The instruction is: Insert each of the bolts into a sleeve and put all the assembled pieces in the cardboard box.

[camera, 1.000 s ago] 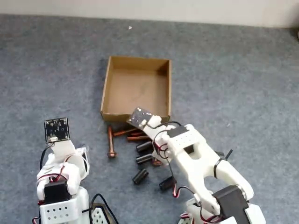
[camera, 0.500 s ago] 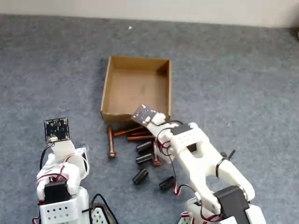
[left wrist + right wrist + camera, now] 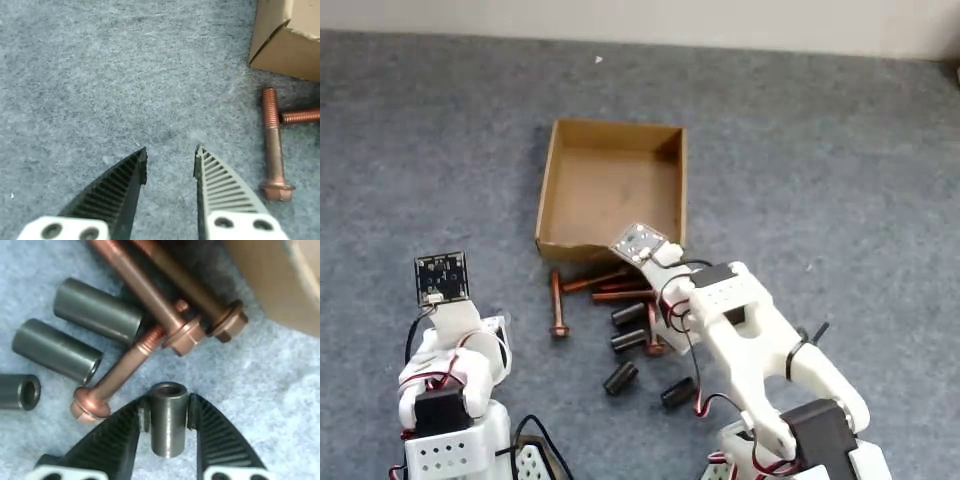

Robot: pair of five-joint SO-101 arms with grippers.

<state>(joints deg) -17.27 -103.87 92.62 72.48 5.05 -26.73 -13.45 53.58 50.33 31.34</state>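
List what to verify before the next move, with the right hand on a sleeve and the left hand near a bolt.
1. Grip: not yet. The right hand is still part open around the sleeve, which stands upright in it.
2. Bore: ok. The sleeve's upper opening looks unblocked.
3. Lift: cannot tell whether the sleeve is off the carpet.
4. Second arm: ok. The left hand is open and holds nothing.
5. Bolt supply: ok. A bolt lies loose on the carpet beside the left hand.
6. Drop-off: ok. The cardboard box sits open side up just beyond the bolts.
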